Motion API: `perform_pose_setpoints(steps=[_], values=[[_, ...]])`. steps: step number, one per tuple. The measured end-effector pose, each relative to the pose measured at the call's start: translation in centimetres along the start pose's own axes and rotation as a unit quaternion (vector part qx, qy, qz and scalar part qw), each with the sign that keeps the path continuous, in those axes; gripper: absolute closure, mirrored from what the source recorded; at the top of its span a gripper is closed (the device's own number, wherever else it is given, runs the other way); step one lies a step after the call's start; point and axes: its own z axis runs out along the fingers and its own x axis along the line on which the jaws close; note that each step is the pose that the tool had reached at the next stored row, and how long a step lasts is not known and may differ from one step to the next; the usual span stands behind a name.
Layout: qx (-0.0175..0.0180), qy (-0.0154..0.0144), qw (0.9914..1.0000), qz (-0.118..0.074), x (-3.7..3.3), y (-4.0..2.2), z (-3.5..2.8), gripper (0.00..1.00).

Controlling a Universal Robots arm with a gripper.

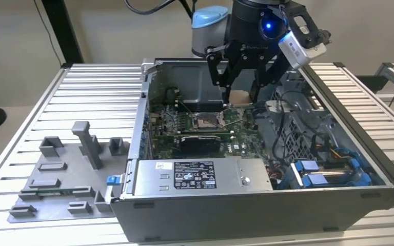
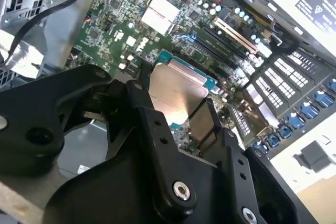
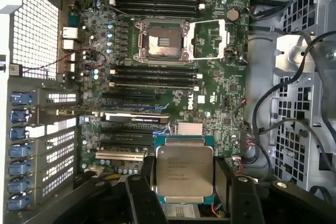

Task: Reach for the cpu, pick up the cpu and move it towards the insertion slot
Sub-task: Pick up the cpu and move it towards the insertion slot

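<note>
Ext. view: pale wall behind, ribbed metal table [image 1: 80, 87] carrying an open PC case [image 1: 266, 205] w/ the green motherboard [image 1: 183, 128] exposed inside. Grey fixture tray [image 1: 60, 179] sits on the table at the exterior view's left, just beside the case. The arm comes down from above; gripper [image 1: 240, 96] hangs inside the case over the board, fingers clamped on the cpu [image 1: 239, 97], tan face showing. The insertion slot [image 1: 206, 121] lies lower and toward the exterior view's left of the chip, near but apart. Silver PSU w/ label [image 1: 197, 177] runs along the case's near edge.

Second wrist view: black gripper [image 2: 181, 111] linkages fill the foreground; the cpu [image 2: 176, 95] is pinched between the fingers, its silver top catching light, held above the board [image 2: 131, 19] w/o touching it. Expansion slots and blue clips [image 2: 294, 124] beyond.

First wrist view: looking straight down on the board [image 3: 220, 93]. The cpu [image 3: 184, 171] sits gripped between two dark fingers [image 3: 143, 198], silver lid facing the cam. The insertion slot [image 3: 163, 40] is well apart from it across the board, its load plate [image 3: 212, 38] swung open beside it, dark memory slots [image 3: 157, 1] flanking both sides. Gripper [image 3: 184, 192] narrow, closed on the chip's edges.
</note>
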Motion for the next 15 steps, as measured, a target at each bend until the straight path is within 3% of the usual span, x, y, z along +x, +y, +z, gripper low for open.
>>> perform_pose_setpoints(steps=[3,15], values=[[0.0000,-0.0001,1.00000,0.001,-0.13,0.42,0.09,1.00],[0.0000,-0.0001,1.00000,0.002,-0.48,3.04,0.61,1.00]])
